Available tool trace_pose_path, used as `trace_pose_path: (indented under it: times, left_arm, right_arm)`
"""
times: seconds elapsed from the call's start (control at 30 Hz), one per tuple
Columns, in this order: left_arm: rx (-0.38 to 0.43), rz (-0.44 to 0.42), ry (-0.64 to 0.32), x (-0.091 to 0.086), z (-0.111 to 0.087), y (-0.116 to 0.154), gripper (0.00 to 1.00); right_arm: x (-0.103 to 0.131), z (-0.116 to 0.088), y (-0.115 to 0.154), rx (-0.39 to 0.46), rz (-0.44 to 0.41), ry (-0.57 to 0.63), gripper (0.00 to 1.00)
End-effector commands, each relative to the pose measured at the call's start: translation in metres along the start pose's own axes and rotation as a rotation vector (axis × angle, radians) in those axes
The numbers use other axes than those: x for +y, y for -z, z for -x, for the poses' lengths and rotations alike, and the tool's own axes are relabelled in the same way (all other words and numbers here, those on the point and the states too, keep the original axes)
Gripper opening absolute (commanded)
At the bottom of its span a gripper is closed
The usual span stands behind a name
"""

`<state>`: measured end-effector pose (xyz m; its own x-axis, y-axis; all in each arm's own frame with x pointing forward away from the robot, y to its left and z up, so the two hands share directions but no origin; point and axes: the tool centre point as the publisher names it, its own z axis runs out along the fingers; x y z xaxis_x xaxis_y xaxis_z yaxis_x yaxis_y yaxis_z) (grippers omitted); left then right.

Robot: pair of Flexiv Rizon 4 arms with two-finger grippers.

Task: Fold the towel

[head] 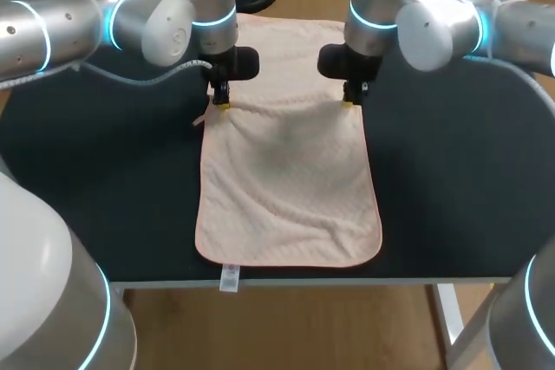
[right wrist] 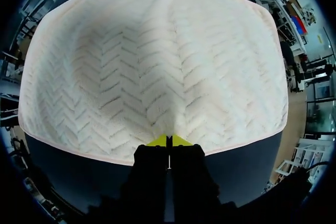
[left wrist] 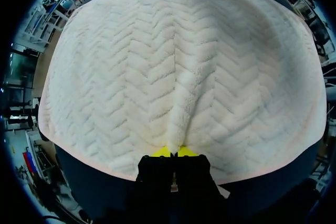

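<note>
Starting at the near edge of the dark table, you find a small white tag at the table's lip, attached to the hem of the towel. This pale pink towel with a herringbone texture lies lengthwise down the middle of the table. Its near corners are rounded, and a few soft wrinkles sit by the near right corner. Farther along, partway up its length, your two arms come in from either side and meet its long edges. Your left end effector is clamped on the left edge, and the left wrist view shows its yellow tips pressed together over a pinched ridge of cloth. Your right end effector is clamped the same way on the right edge, directly across from the left one. A shallow shadowed dip lies in the cloth between them. Beyond the end effectors the towel runs on toward the table's far edge.
</note>
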<state>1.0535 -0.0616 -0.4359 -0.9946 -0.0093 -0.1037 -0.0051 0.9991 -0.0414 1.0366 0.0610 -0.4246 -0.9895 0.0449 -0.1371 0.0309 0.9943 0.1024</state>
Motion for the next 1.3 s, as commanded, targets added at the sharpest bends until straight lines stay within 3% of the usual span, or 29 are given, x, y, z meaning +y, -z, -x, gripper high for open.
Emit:
trace_pose_path:
  times: [0.03, 0.23, 0.4, 0.83, 1.03, 1.3]
  left_arm:
    - [-0.033, -0.008, 0.009, 0.002, 0.0, 0.016, 0.0]
    - [-0.123, -0.026, 0.032, 0.002, 0.009, 0.056, 0.0]
    - [-0.235, -0.045, 0.061, 0.002, 0.024, 0.104, 0.0]
    - [-0.589, -0.03, 0.141, -0.001, 0.092, 0.245, 0.0]
    - [-0.736, -0.039, 0.118, -0.01, 0.126, 0.299, 0.0]
    - [-0.865, -0.033, 0.095, -0.019, 0.168, 0.361, 0.0]
  right_arm:
    - [-0.004, -0.003, 0.021, -0.024, 0.019, 0.012, 0.0]
    - [-0.005, 0.006, 0.053, -0.086, 0.035, 0.028, 0.0]
    - [-0.003, 0.023, 0.096, -0.167, 0.053, 0.073, 0.0]
    - [0.01, 0.091, 0.242, -0.463, 0.112, 0.14, 0.0]
    - [0.016, 0.12, 0.289, -0.605, 0.111, 0.157, 0.0]
    - [0.02, 0.162, 0.339, -0.782, 0.097, 0.148, 0.0]
